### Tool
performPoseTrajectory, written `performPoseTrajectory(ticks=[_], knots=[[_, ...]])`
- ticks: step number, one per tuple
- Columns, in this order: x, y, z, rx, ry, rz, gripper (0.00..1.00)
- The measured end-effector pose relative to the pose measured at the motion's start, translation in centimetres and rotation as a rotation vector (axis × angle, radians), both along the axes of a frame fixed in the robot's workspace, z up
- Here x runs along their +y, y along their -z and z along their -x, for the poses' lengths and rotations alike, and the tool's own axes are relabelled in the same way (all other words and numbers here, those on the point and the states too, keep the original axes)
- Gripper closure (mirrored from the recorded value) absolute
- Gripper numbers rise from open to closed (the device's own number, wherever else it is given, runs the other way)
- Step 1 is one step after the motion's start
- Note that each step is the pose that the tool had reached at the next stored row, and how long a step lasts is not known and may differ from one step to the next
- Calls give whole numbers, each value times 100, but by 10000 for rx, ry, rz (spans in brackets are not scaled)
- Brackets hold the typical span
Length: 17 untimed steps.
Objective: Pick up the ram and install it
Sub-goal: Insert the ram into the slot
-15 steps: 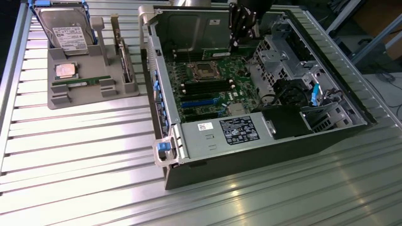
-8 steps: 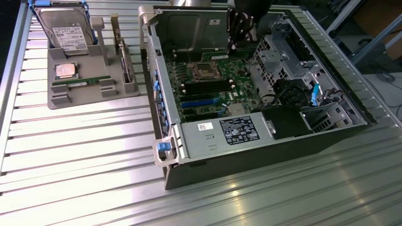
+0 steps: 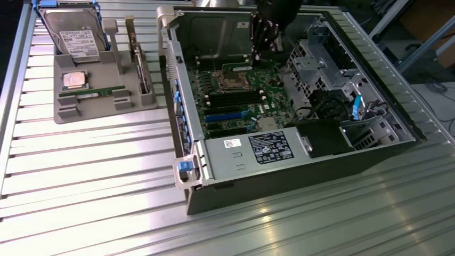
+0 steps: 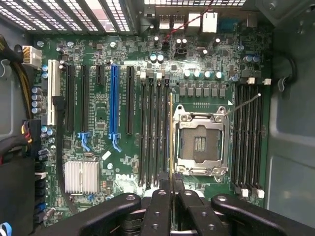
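A ribbed metal table [image 3: 85, 176] carries a grey parts tray [image 3: 71, 114] and an open computer case [image 3: 284, 176].

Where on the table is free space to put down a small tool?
Free: the slatted table in front of the grey parts tray, beside the computer case. Crowded: the tray, with hard drive, CPU and ram stick.

ram [image 4: 171, 142] in end effector [image 4: 171, 189] above motherboard [image 4: 123, 162] slots | twin ram [image 3: 89, 93] on tray [image 3: 71, 114], exterior view's left of case [image 3: 284, 176]
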<state>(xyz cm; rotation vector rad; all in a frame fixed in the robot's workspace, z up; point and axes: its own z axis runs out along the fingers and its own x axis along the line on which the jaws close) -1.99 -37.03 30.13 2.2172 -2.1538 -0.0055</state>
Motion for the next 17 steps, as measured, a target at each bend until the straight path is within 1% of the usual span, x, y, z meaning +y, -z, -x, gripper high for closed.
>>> performPoseTrajectory(ticks=[4, 7, 9, 11, 14, 17], knots=[[-3, 63, 31, 0, 0, 0, 88], [-45, 87, 34, 0, 0, 1, 88], [-86, 98, 35, 0, 0, 0, 88], [-116, 104, 35, 1, 0, 1, 88], [-148, 112, 34, 0, 0, 0, 88], [-198, 124, 35, 0, 0, 1, 88]])
